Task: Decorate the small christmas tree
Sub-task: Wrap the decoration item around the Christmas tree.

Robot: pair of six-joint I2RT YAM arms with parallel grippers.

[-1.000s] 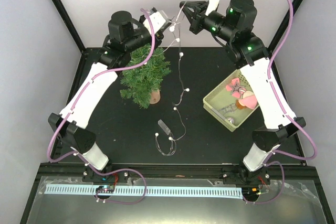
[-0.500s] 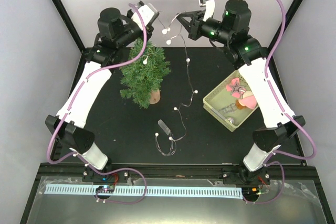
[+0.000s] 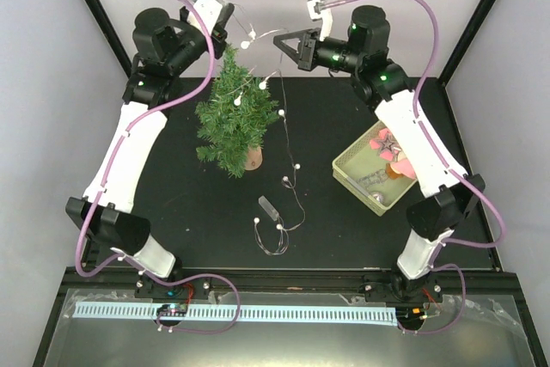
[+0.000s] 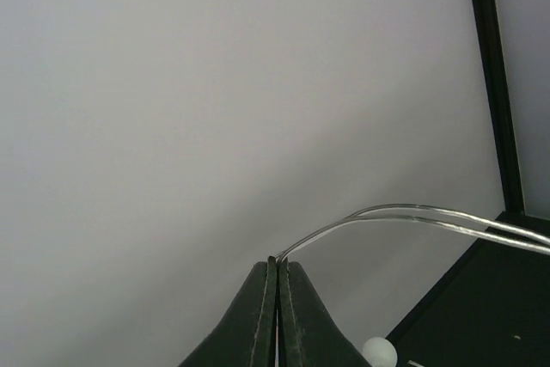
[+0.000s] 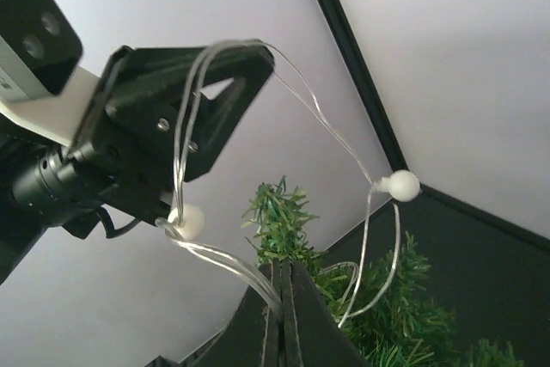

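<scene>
Near, the light string's (image 3: 296, 167) battery pack (image 3: 268, 209) and loose tail lie on the black tabletop (image 3: 344, 229). The small christmas tree (image 3: 236, 122) stands left of centre. The strand, carried leftward, now drapes its right side. Beyond, the left hand (image 4: 277, 268) and right hand (image 5: 282, 274) each pinch the wire above the treetop, so wrapping has begun.

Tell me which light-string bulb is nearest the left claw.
The bulb right by the left claw, near the top of the small christmas tree; all others sit farther off.
</scene>
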